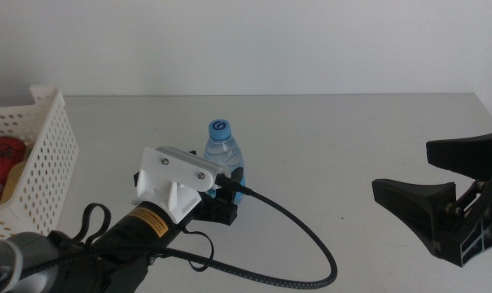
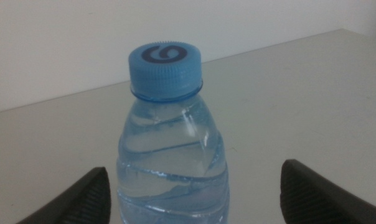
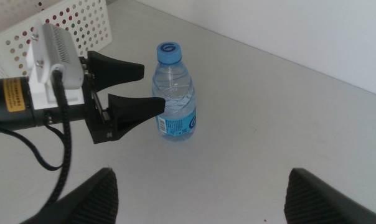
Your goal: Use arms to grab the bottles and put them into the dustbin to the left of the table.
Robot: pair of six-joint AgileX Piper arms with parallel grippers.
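My left gripper, jaws spread wide, points at the upright water bottle without touching it; my right gripper, open, waits well away.

Water bottle just ahead of open claw jaws

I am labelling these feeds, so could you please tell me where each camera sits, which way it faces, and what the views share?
Middle view: above the table, looking forward and down; shows the left arm with its open left claw just short of the water bottle, the open right claw waiting at the right edge, and the dustbin holding the red can.
Left wrist view: on the left arm, facing the bottle just beyond its jaw tips.
Right wrist view: on the right arm, facing the bottle, left claw and dustbin; its jaw tips show.
All share the bottle.
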